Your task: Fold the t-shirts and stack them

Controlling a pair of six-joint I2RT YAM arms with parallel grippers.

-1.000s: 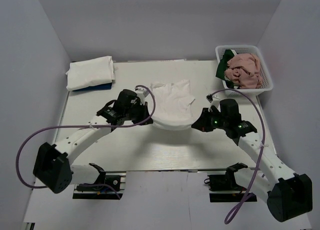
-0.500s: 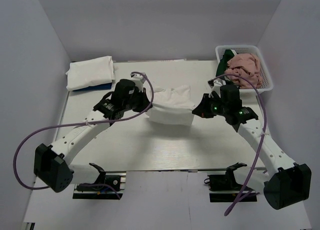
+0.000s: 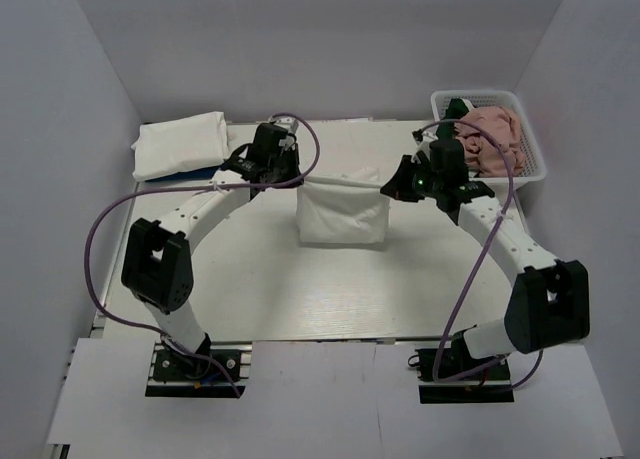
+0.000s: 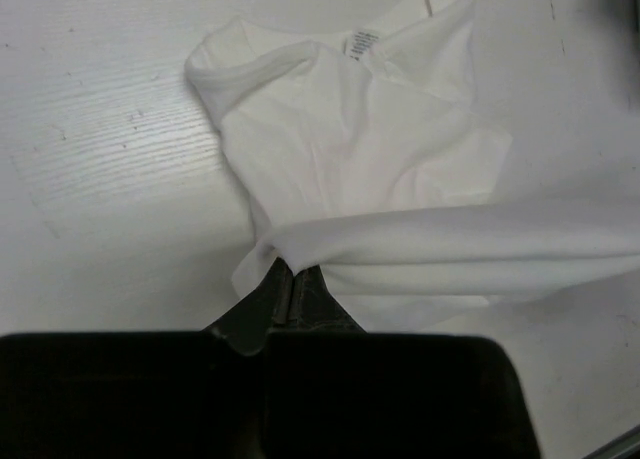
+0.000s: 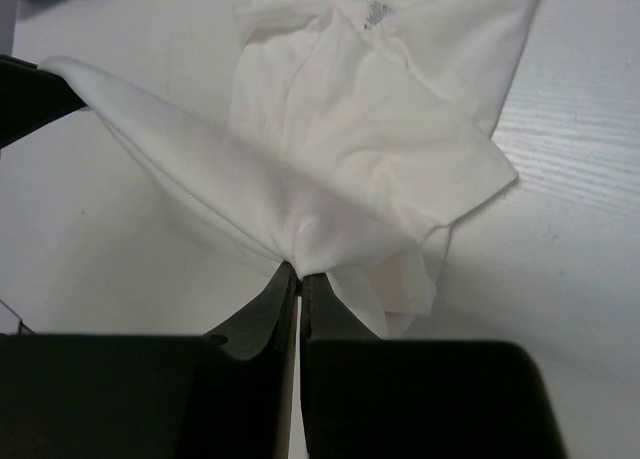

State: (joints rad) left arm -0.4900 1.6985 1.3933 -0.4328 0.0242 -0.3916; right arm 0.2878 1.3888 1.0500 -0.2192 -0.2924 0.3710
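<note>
A white t-shirt [image 3: 343, 211] lies in the middle of the table, its near edge lifted and stretched taut between my two grippers. My left gripper [image 3: 297, 182] is shut on the left end of that edge [image 4: 290, 247]. My right gripper [image 3: 388, 186] is shut on the right end [image 5: 300, 249]. The collar with its label shows in the left wrist view [image 4: 358, 41] and the right wrist view [image 5: 375, 12]. A stack of folded white t-shirts [image 3: 180, 145] lies at the far left. A pink t-shirt [image 3: 488, 137] and a dark green one [image 3: 453, 116] lie in the basket.
The white mesh basket [image 3: 536, 157] stands at the far right corner. A blue thing [image 3: 175, 176] shows under the folded stack. Purple cables loop from both arms. Grey walls close in the table on three sides.
Both grippers have carried the shirt's near edge up and away toward the far side, folding the lower half over the upper half. Both arms have stretched out.
</note>
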